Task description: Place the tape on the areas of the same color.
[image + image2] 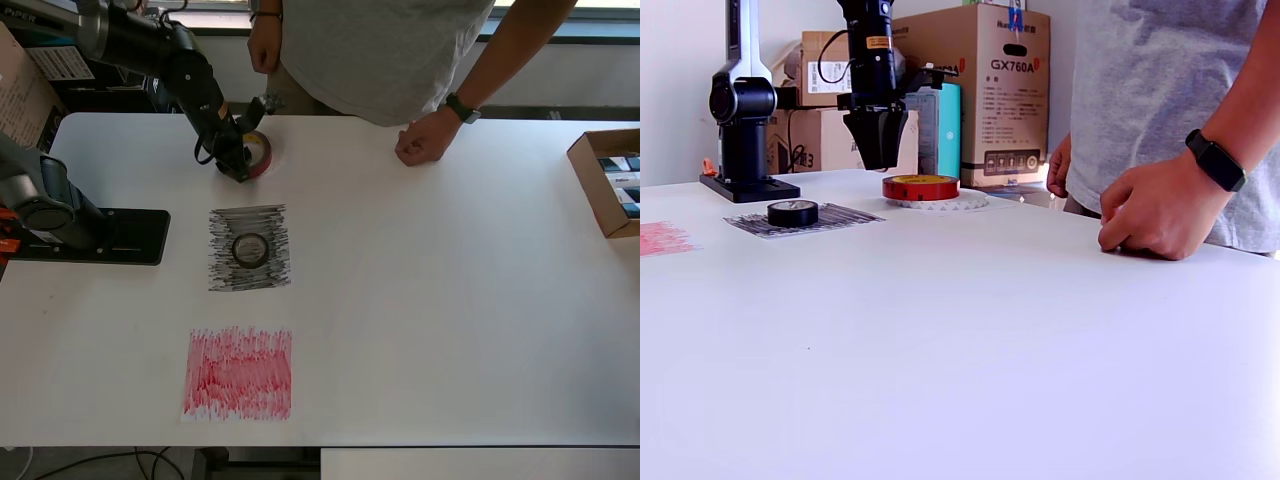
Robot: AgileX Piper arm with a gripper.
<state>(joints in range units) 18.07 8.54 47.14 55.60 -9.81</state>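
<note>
Already seated: black roll (250, 249) on black sheet (249, 248). Pincer (880, 150) parted, empty, above red roll (921, 187). Red sheet (238, 373) far off, bare.

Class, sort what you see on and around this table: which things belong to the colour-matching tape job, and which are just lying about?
Belongs to the job:
red tape roll
white plate beneath it
black tape roll on the black sheet
red sheet
gripper

Just lying about:
open cardboard box
idle arm's base
bystander's hand
</note>
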